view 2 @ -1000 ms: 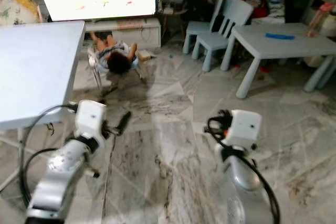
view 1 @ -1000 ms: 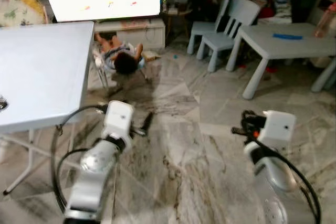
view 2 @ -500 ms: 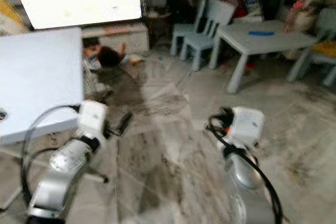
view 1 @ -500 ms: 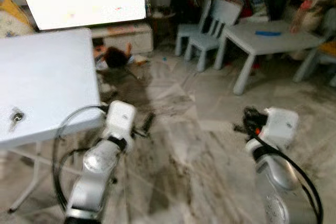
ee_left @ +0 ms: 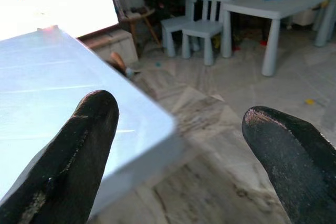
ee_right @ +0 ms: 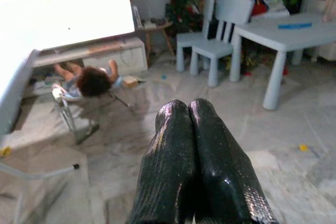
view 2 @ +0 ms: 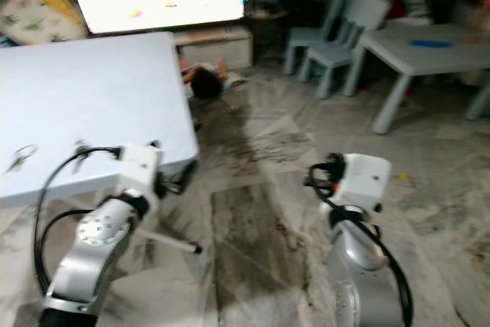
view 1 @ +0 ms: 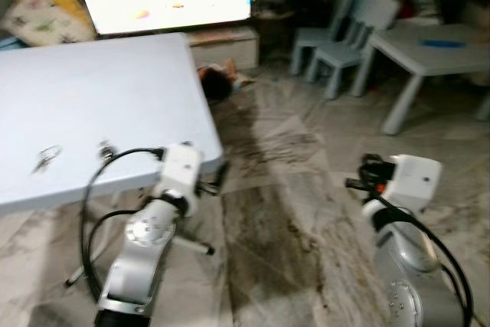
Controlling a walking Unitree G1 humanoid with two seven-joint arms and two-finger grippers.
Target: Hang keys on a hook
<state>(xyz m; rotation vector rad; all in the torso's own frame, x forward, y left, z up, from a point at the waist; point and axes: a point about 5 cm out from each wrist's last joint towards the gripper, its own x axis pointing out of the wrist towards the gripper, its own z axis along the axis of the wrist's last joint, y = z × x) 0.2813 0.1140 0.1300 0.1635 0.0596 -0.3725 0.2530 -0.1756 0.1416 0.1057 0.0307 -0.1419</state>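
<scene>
Marble floor [view 1: 306, 212], living room, TV behind. Keys [view 1: 47, 157] lie on white worktop [view 1: 92, 105], well apart from left gripper [ee_left: 178, 145], fingers spread, at worktop corner. Right gripper [ee_right: 197, 156] pressed together, empty. Risks: gripper strikes worktop edge; thin flat keys slip; person [ee_right: 92, 82] on floor nearby.

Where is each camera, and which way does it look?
Head eyes: look forward and down at the big white folding table, the keys on it and both silver arms.
Left wrist: looks along the open left gripper at the table corner.
Right wrist: looks along the shut right gripper across the marble floor.
Both wrist views share the pale blue chairs.
</scene>
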